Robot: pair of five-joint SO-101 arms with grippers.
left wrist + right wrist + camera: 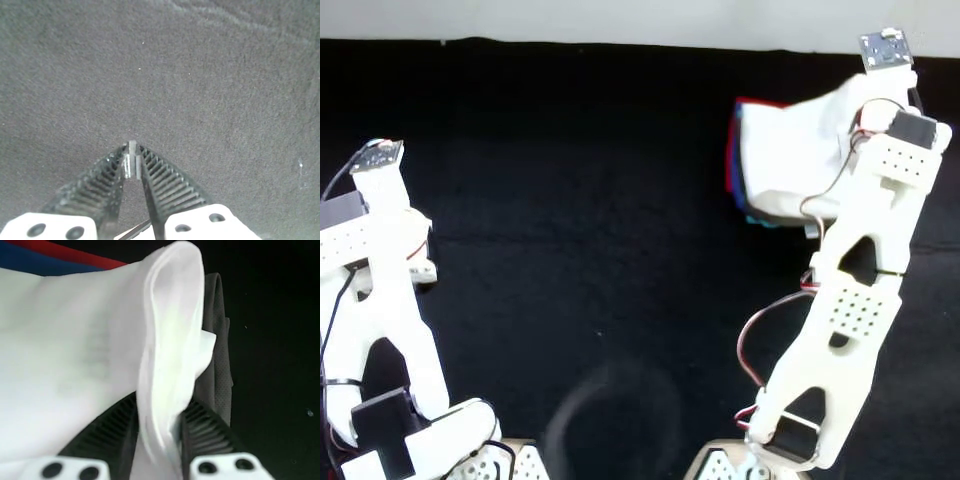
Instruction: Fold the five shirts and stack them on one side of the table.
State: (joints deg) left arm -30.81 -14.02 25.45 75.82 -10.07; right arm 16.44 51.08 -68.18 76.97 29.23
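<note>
My right gripper [159,412] pinches a fold of the white shirt [785,150] — shirt lies atop the stack [731,165], straight ahead. Left gripper [131,156] pressed together, empty — well apart.

The bench [570,200] is wearing a black cloth cover, which is looking matt and faintly fuzzy, like felt, with a few shallow creases. The white shirt [75,350] is showing as soft, smooth, matt cloth, its folded edge looking thin and slightly translucent. Under it, the red shirt [75,252] and the blue shirt [30,265] are reading as plain matt cloth. The dark shirt [217,340] is showing a fine mesh knit dotted with tiny holes. The left tool [131,162] and the right tool [160,425] are presenting black, ribbed, dull plastic fingers on smooth white plastic mounts. Both arms [850,310] are looking like smooth white plastic with a slight sheen, and their wires [750,350] are catching light on glossy insulation.
</note>
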